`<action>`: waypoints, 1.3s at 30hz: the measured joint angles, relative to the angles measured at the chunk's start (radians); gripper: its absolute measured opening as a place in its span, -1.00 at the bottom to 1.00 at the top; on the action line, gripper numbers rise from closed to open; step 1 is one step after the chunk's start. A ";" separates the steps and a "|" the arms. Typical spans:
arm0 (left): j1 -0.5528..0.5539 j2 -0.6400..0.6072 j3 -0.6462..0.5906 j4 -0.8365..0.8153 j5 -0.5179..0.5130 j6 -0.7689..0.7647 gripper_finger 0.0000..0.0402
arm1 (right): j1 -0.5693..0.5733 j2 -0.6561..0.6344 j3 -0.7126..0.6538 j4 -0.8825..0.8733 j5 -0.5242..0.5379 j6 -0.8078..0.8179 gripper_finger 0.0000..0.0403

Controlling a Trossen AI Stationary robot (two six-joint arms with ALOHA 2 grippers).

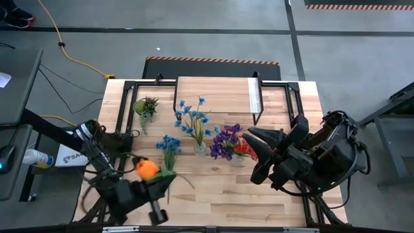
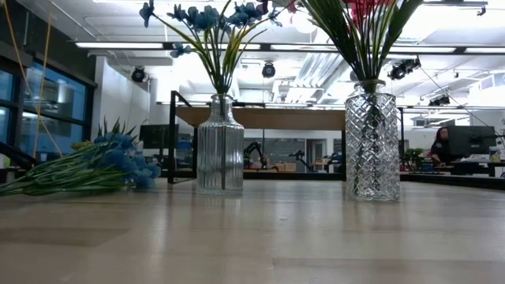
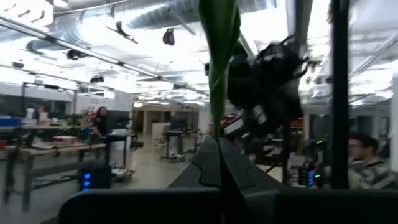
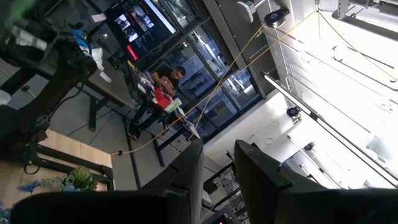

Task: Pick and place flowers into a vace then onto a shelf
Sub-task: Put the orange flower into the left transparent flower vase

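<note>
Left gripper [image 1: 157, 188] pinches orange flower [image 1: 147, 169] by stem, stem upright through jaws; left vase [image 1: 200, 149] far-right of it. Right gripper [image 1: 254, 155] narrowly open (idle).

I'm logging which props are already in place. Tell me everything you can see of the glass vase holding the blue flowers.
The vase with blue flowers is clear ribbed glass with a narrow neck widening to a round body. It stands upright on the plank tabletop, in front of the shelf, apart from the cut-glass vase beside it. Green stems fill its neck and fan out into blue blooms above. More blue flowers lie loose on the table nearby. No gripper touches it.
</note>
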 joint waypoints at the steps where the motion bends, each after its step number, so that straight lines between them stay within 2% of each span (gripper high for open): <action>1: 0.012 0.000 -0.014 0.000 -0.004 -0.011 -0.90 | 0.000 0.000 0.000 0.000 0.000 0.000 -0.59; 13: 0.108 0.000 -0.169 0.003 0.002 -0.054 -0.90 | 0.000 0.000 0.000 0.000 0.001 0.000 -0.59; 19: 0.151 0.000 -0.290 0.004 -0.006 -0.170 -0.90 | 0.000 0.000 0.000 0.000 0.001 0.003 -0.59; 25: 0.176 -0.025 -0.395 0.005 -0.094 -0.244 -0.90 | 0.000 0.000 0.000 0.000 0.001 0.004 -0.59; 28: 0.186 -0.023 -0.414 0.005 -0.157 -0.236 -0.90 | 0.000 0.000 0.000 0.000 0.001 0.004 -0.59; 39: 0.257 -0.024 -0.487 0.006 -0.129 -0.308 -0.90 | -0.003 0.000 0.000 0.000 0.001 0.004 -0.59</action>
